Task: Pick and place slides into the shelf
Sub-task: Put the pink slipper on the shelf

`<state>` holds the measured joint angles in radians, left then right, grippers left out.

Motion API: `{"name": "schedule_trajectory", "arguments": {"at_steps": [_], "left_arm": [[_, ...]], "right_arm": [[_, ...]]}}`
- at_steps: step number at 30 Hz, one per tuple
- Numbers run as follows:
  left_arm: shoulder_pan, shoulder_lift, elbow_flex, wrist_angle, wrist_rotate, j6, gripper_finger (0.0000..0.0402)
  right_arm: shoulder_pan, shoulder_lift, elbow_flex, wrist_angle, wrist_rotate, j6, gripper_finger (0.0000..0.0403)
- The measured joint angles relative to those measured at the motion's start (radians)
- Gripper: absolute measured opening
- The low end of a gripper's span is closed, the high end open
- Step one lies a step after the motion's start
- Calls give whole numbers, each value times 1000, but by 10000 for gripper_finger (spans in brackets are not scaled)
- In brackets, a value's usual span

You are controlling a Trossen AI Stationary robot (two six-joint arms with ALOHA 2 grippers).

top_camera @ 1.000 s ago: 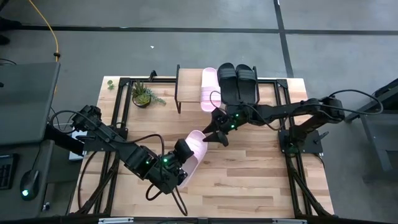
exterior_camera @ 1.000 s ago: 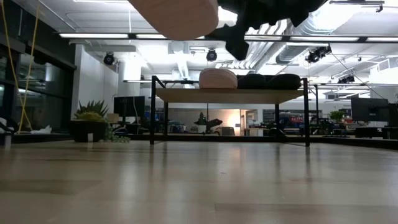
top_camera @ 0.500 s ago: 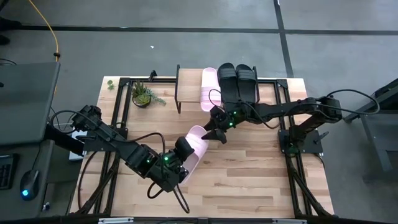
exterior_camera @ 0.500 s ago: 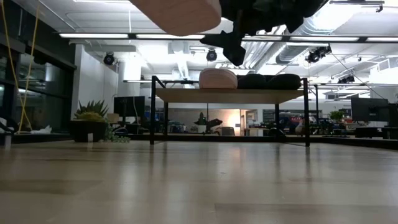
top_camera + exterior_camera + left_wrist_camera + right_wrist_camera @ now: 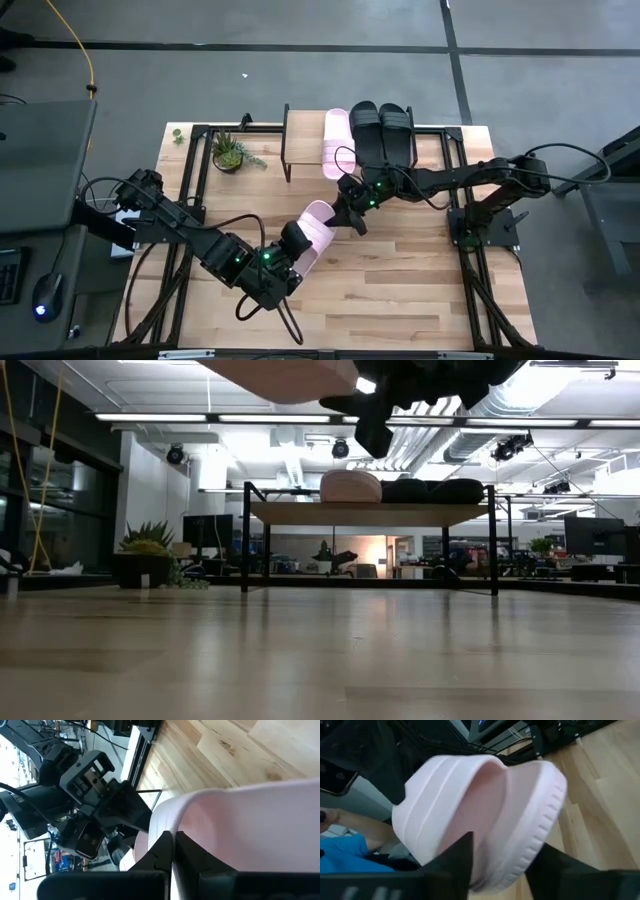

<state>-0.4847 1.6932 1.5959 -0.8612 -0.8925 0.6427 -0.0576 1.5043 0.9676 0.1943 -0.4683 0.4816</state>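
A pale pink slide (image 5: 312, 232) hangs in the air over the middle of the table between my two grippers. My left gripper (image 5: 293, 246) is shut on its near-left part; my right gripper (image 5: 343, 217) closes on its far-right end. In the low view only its sole (image 5: 285, 370) shows at the top. On the shelf (image 5: 302, 140) at the far edge lie another pale pink slide (image 5: 335, 143) and two black slides (image 5: 380, 135), soles down on the plank. My left gripper pinches a thin pink edge (image 5: 172, 822) of the slide between its shut fingers; it looks like the strap's edge, but I cannot tell for sure. The slide is lifted clear of the table. My right gripper has one finger (image 5: 457, 860) on the footbed inside the slide and the other (image 5: 552, 867) outside under the sole. They clamp the sole's end (image 5: 530, 845), coming nearly level from the table's right.
A small potted plant (image 5: 232, 152) stands left of the shelf. Black frame rails (image 5: 188, 210) run along the table's left and right sides. Bare wooden tabletop (image 5: 400, 285) lies under and near the arms.
My right gripper has narrowed its fingers around the held slide's far-right end, after standing wide open beside it. My left gripper has kept still with the slide.
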Motion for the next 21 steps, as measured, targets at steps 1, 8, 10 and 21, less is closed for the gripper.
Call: {"name": "schedule_trajectory", "arguments": {"at_steps": [1, 8, 10, 21], "left_arm": [[0, 0, 0, 0, 1, -4, 1], [-1, 0, 0, -5, 7, -52, 1], [-1, 0, 0, -11, 6, -68, 1], [-1, 0, 0, -113, -22, -232, 75]], "right_arm": [[0, 0, 0, 0, 3, -7, 123], [-3, 0, 0, 13, 16, -38, 13], [-2, 0, 0, 13, 31, -38, 18], [-27, 0, 0, -3, 61, -79, 10]]}}
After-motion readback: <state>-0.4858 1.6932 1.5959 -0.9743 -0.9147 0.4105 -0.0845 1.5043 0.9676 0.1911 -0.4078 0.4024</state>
